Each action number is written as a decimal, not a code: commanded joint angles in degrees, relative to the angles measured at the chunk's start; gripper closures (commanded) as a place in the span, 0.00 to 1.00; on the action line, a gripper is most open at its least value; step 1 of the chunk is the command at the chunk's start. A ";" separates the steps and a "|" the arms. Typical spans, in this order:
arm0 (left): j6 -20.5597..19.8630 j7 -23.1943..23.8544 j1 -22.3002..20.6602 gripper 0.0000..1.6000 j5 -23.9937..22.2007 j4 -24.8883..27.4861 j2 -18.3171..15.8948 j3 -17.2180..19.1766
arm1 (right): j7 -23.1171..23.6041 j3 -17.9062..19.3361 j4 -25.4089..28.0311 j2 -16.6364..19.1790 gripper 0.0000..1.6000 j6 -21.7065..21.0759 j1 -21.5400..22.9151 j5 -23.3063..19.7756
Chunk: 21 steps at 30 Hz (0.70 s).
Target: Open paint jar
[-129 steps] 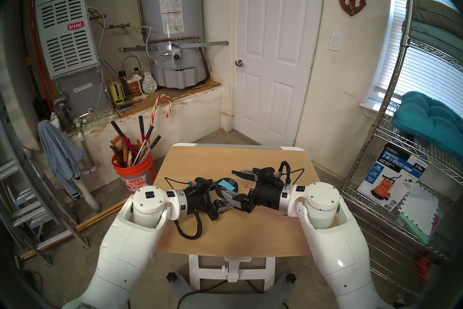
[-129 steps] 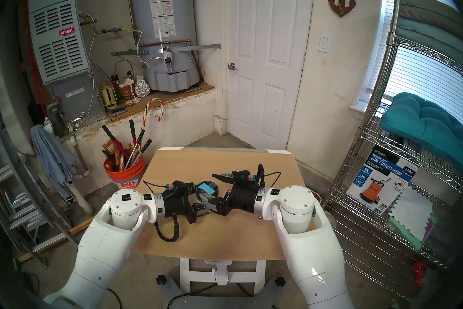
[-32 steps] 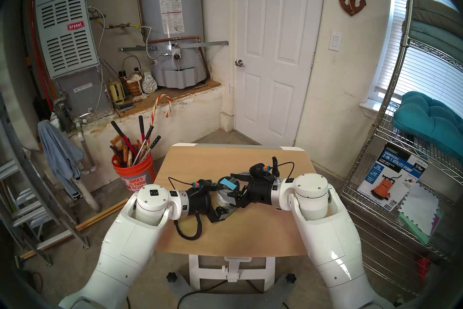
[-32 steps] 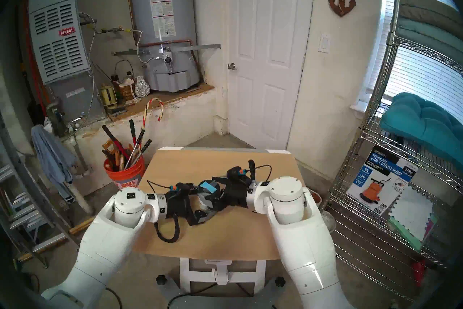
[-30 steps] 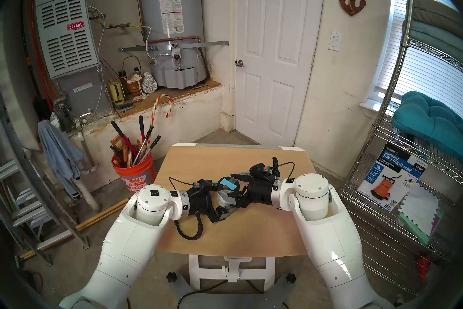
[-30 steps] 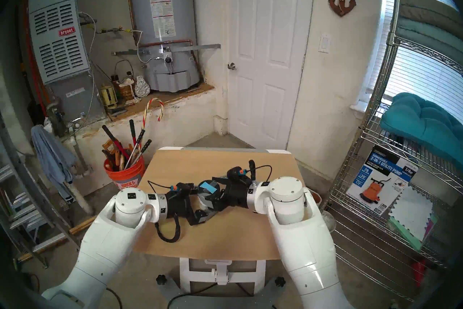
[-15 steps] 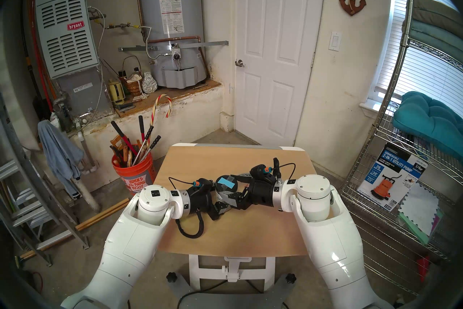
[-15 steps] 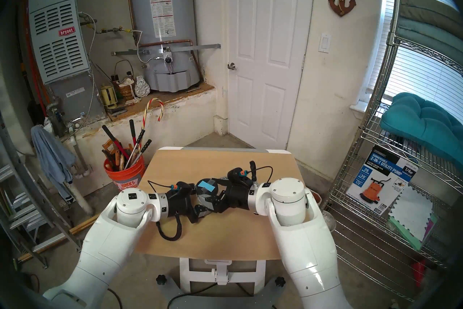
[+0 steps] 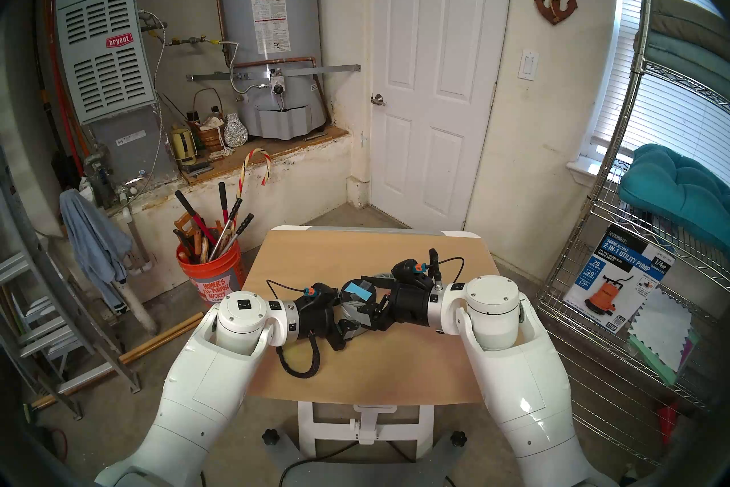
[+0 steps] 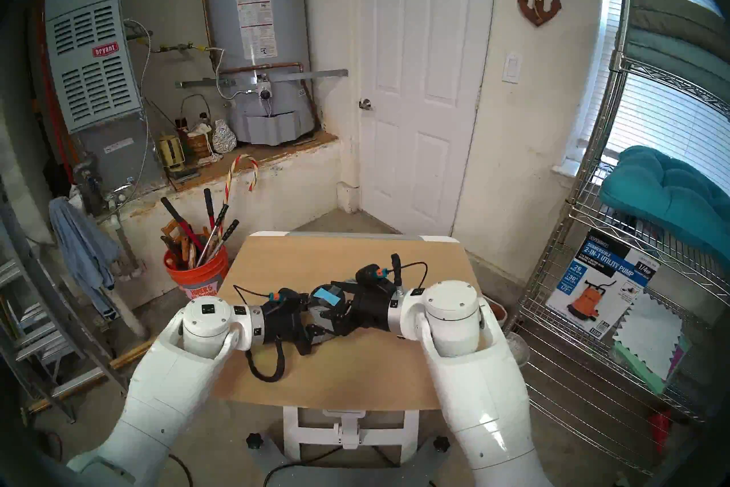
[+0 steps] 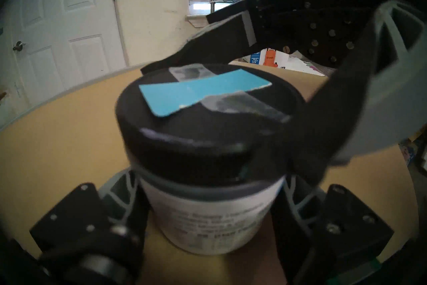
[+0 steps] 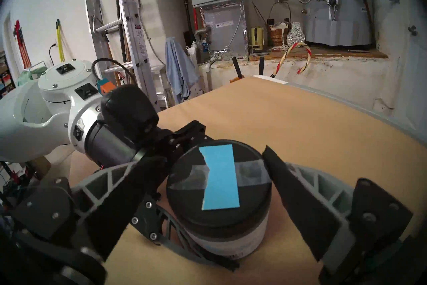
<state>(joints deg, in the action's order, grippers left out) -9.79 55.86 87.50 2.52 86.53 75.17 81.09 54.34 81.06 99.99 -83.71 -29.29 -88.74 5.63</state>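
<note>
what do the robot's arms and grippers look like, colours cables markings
Both arms have glossy white rounded shells ending in black wrist sections. The left gripper and right gripper are black, with grey ribbed fingers faced in black pads. Each wrist carries a small orange-and-teal connector with a thin black cable; a thicker black cable loops under the left wrist.

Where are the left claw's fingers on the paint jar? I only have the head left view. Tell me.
Observer: In the left wrist view the left claw is shut on the paint jar, its fingers against both sides of the white label, below the lid.
Operator: Report the right claw.
Observer: The right wrist view shows the right claw open, one finger on each side of the black lid; contact is unclear.
Operator: Check the lid is on.
Observer: In the left wrist view it sits on the jar, not lifted.
</note>
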 commanded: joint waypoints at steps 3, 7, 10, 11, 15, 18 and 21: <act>-0.56 -0.12 0.02 1.00 -0.25 2.36 0.38 0.26 | -0.17 -0.26 1.59 -0.36 0.00 0.34 -0.66 -0.07; -0.52 -0.08 0.22 1.00 -0.34 2.59 0.51 0.44 | -0.55 -0.49 1.63 -0.08 0.00 1.08 -1.20 0.49; -0.58 0.05 0.38 1.00 -0.32 2.75 0.62 0.38 | -1.15 -0.83 1.40 -0.22 0.00 2.34 -1.71 0.96; -0.64 0.05 0.56 1.00 -0.24 2.92 0.70 0.33 | -1.05 -0.86 1.23 -0.43 0.00 3.05 -1.96 0.61; -0.62 0.06 0.81 1.00 -0.13 3.02 0.73 0.33 | -1.19 -1.05 1.38 -0.41 0.00 3.28 -2.14 0.52; -0.62 0.08 1.13 1.00 -0.07 3.22 0.70 0.39 | -1.33 -1.02 1.60 -0.40 0.02 3.51 -2.32 0.35; -0.82 0.09 1.47 1.00 0.09 3.60 0.59 0.44 | -1.37 -0.93 1.73 -0.21 0.60 3.64 -2.35 0.26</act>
<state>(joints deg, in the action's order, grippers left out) -10.67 56.20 88.76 2.81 88.02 75.44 81.44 52.33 80.73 100.45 -83.64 -26.44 -91.11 6.26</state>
